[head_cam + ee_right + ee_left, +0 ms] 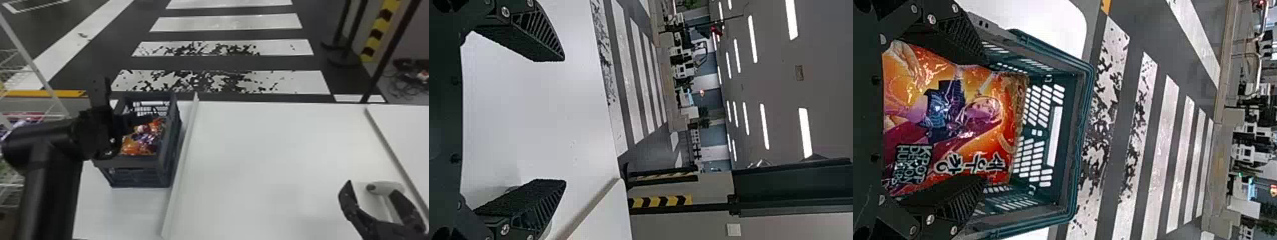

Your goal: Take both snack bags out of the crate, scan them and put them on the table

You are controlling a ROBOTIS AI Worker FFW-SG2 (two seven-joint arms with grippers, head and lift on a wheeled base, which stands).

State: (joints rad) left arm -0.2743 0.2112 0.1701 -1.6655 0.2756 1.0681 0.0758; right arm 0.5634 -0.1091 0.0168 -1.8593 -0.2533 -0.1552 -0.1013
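Note:
In the head view my left gripper [136, 120] reaches over the left side of the dark crate [166, 159], where orange and purple snack packaging [139, 143] lies inside; I cannot tell one bag from two there. The left wrist view has an orange-red snack bag [973, 115] between the wide-apart fingers of the left gripper [984, 119], near both pads, with the crate [1065, 150] around it. My right gripper [372, 187] is open at the lower right of the head view, beside a white scanner [384, 187]. Nothing is held in the right gripper [564, 120].
A raised strip [182, 169] runs along the crate's right side across the white table [261, 166]. Another strip [389, 153] crosses the table at the right. Wire racks [12, 185] stand left of the left arm, and barrier posts [341, 41] beyond the table at back right.

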